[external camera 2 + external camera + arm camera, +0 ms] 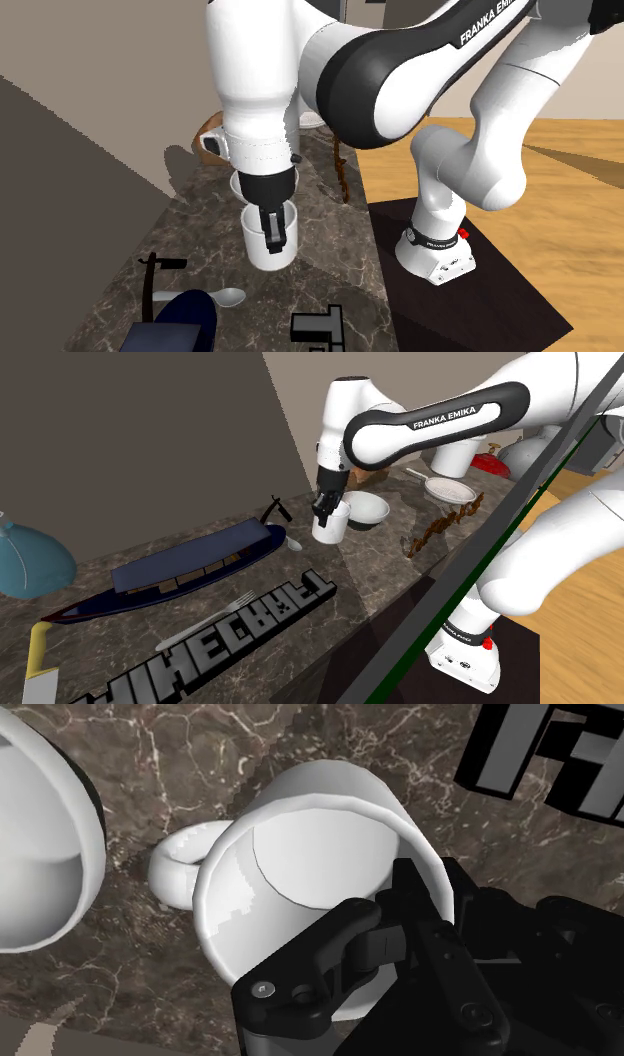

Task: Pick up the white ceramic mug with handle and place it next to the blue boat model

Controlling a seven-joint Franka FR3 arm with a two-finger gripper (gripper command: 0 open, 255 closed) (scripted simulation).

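Note:
The white mug (pixel 330 528) (pixel 262 246) (pixel 300 854) is upright on the dark marble counter (pixel 385 567), its handle (pixel 175 869) turned towards a white bowl (pixel 368 509) (pixel 40 854). My gripper (pixel 325 507) (pixel 272 232) (pixel 425 919) comes down on its rim, shut on the wall, one finger inside and one outside. I cannot tell whether its base touches the counter. The dark blue boat model (pixel 190 567) (pixel 185 320) lies along the wall to the shoulder view's left of the mug, about a hand's width away.
A spoon (pixel 293 544) (pixel 215 297) lies between mug and boat. Block letters (pixel 250 617) (pixel 545 759) and a fork (pixel 205 620) sit in front of the boat. A pan (pixel 445 485) and a brown twig piece (pixel 440 527) lie to the shoulder view's right.

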